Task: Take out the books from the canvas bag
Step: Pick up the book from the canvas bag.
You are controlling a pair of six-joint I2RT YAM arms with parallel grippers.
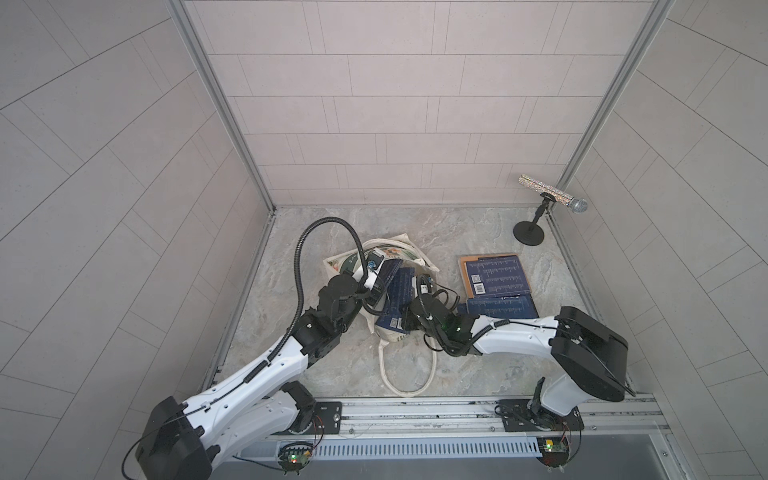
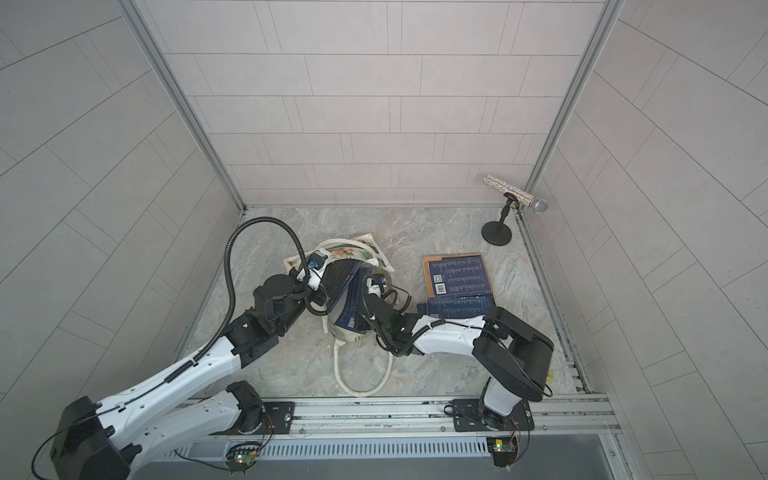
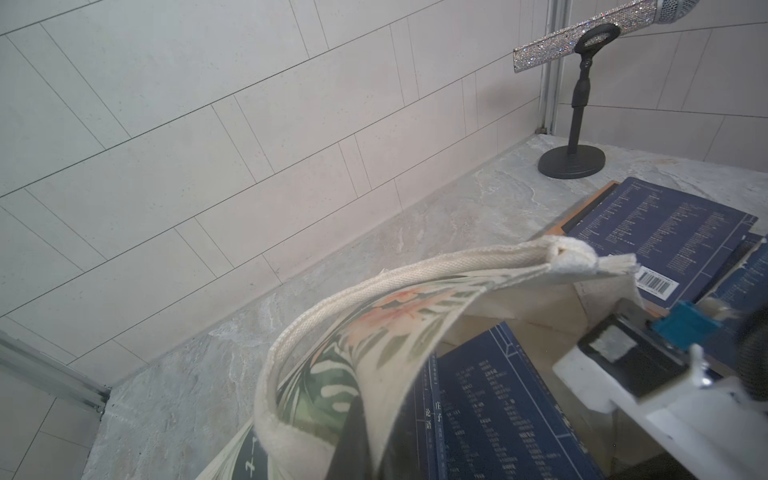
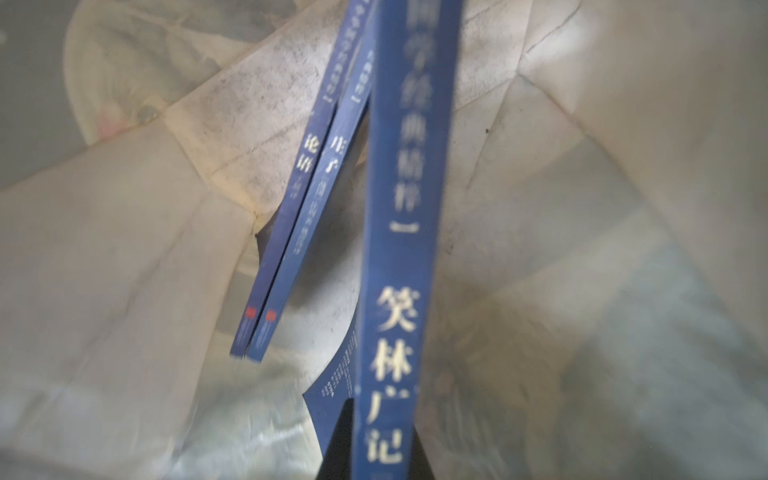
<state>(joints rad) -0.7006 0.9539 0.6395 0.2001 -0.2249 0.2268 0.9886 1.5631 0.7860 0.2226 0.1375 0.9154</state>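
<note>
Between the jaws of my right gripper (image 4: 381, 451) stands a navy book (image 4: 399, 249), its spine facing the wrist camera. The jaws are pressed onto its two covers, and a dark finger (image 4: 338, 440) shows beside the spine. Just beyond that pinch, deeper inside the canvas bag (image 4: 124, 249), two more navy books (image 4: 291, 232) lean together against the cream lining.

My left gripper (image 3: 361, 455) is clamped on the bag's printed rim and holds that side lifted. The cloth arches up from the grip, and the mouth gapes beside my right jaws. Both top views show my two grippers close together at that mouth.

One cream handle (image 1: 409, 374) lies looped on the table (image 1: 457, 365), on the near side of my jaws. Well off to the outer side of my right gripper, out of the bag, a flat navy paperback (image 1: 496, 276) overlaps an orange-brown book (image 1: 464, 274). Another navy one (image 1: 500, 307) lies just nearer me.
</note>
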